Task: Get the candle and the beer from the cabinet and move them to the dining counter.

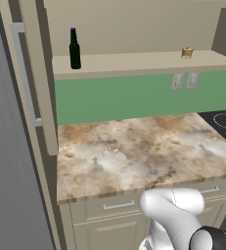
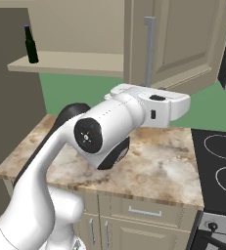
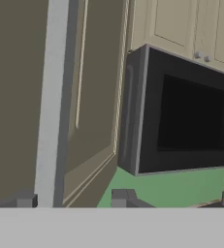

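Silver bar handle (image 3: 50, 104) stands between your jaws, whose tips sit either side of it at the bottom of the hand view; whether they pinch it or just bracket it you cannot tell. That fits swinging the cabinet (image 2: 183, 44) door wide to free the shelf (image 1: 144, 63). The beer (image 1: 74, 49) stands upright near the shelf's left end, the candle (image 1: 187, 52) near its right end, well apart. From the right base view, the open door hides the candle, and your gripper shows at the handle.
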